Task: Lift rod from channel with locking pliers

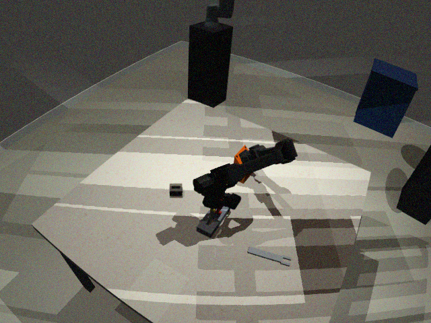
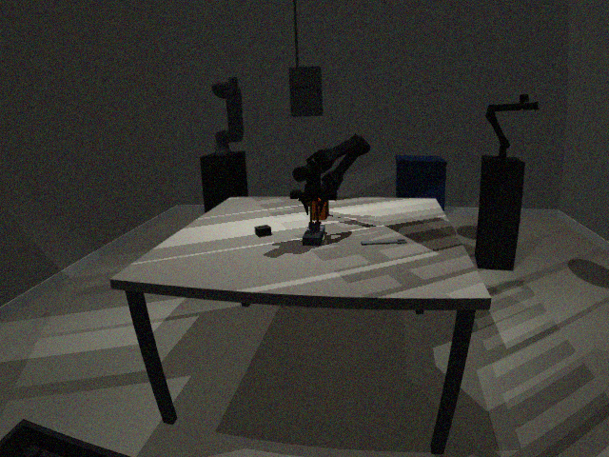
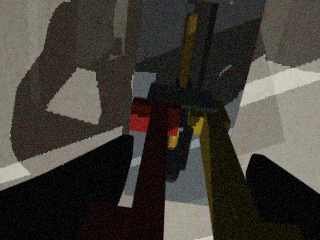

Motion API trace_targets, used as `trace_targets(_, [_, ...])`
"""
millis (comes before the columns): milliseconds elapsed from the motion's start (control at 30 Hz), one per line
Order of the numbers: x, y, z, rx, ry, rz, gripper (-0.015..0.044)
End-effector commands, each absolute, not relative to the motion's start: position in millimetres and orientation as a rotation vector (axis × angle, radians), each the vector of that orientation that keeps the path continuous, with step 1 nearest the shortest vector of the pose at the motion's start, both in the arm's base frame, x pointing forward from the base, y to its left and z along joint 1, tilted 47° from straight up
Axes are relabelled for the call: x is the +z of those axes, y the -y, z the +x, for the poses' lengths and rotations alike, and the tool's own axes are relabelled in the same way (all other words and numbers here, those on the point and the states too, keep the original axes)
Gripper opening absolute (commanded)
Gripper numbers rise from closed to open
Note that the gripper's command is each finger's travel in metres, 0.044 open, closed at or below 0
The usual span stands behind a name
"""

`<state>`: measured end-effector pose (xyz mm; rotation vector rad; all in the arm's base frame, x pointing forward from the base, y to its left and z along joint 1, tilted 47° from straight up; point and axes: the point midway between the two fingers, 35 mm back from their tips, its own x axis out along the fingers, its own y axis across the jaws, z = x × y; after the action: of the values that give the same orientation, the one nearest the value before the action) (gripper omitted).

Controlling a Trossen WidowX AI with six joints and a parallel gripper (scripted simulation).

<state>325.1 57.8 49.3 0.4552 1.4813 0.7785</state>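
The channel block (image 1: 205,227) (image 2: 311,239) is grey and lies on the table under the arm. In the wrist view, the rod (image 3: 190,47) shows brass-coloured, lying in the block. The pliers (image 3: 185,97) (image 2: 315,225) stand upright over the block, with a dark crosspiece, a dark red handle (image 3: 152,175) and a dark yellow handle (image 3: 220,175). My gripper (image 3: 191,155) (image 2: 315,208) is shut on the two handles, one finger outside each. Its fingers remain well apart around them. The jaws are hidden under the crosspiece, so I cannot tell whether they surround the rod or are locked.
A small slotted box (image 1: 176,192) (image 2: 263,230), possibly the holster, stands left of the block. A flat grey forked bar (image 1: 268,256) (image 2: 383,242) lies to the right. An orange object (image 1: 240,155) (image 2: 321,209) is partly behind the arm.
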Motion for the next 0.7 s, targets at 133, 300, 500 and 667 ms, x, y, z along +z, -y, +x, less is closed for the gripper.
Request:
trace_targets(133, [50.2,-58.3,325.3,0.778,-1.48,0.463,0.0104])
trace_targets(300, [54.1,-55.5,325.8,0.776,-1.48,0.459,0.0104])
trace_targets(500, [59.6,-51.7,326.4,0.773,-1.481,0.455,0.0104])
trace_targets(667, [64.2,-48.6,326.7,0.77,-1.481,0.452,0.0104])
